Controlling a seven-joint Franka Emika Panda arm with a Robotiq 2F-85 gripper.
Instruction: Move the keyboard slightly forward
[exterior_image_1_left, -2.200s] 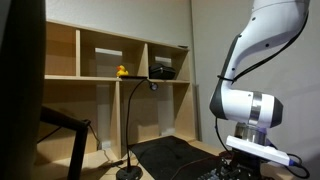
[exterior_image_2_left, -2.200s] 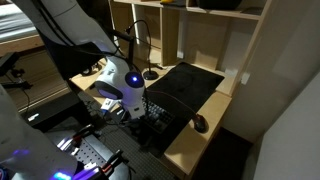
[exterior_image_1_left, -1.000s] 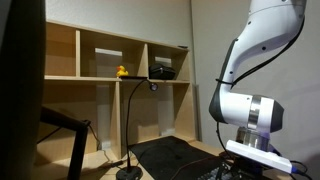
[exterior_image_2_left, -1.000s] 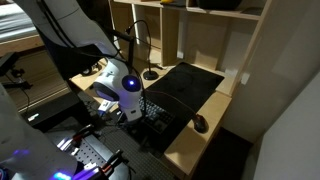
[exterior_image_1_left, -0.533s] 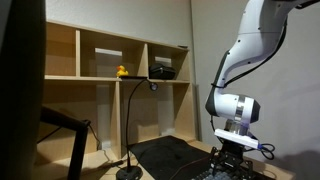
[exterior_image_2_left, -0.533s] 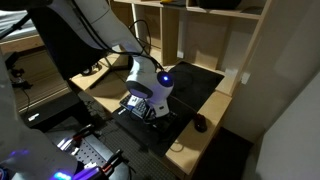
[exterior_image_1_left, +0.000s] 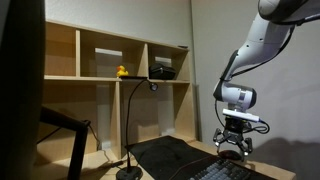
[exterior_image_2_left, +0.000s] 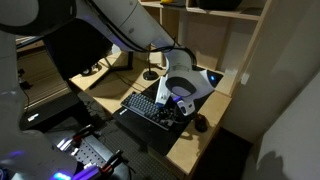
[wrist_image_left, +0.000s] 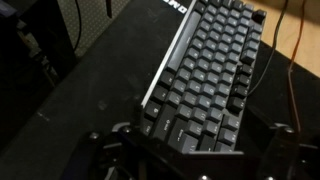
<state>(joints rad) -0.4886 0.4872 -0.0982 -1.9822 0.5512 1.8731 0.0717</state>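
The keyboard (wrist_image_left: 208, 78) is flat and dark with rows of small square keys. It lies on the black desk mat (wrist_image_left: 85, 95) and runs up and away in the wrist view. It also shows in both exterior views (exterior_image_2_left: 148, 107) (exterior_image_1_left: 222, 172). My gripper (wrist_image_left: 195, 158) is open, with its two fingers spread wide to either side of the keyboard's near end, just above it. In both exterior views the gripper (exterior_image_2_left: 179, 106) (exterior_image_1_left: 233, 146) hangs over the keyboard end nearest the mouse (exterior_image_2_left: 200, 123). The fingers do not touch the keyboard.
A wooden shelf unit (exterior_image_1_left: 110, 95) stands behind the desk, with a yellow duck (exterior_image_1_left: 122, 71) and a black box (exterior_image_1_left: 163, 70) on it. A thin stand with a round base (exterior_image_1_left: 128, 172) rises beside the mat. Cables (wrist_image_left: 290, 50) lie on the wooden desk beside the keyboard.
The arm has swung along the desk from the keyboard's far end to its mouse end, and the gripper has moved up higher over it.
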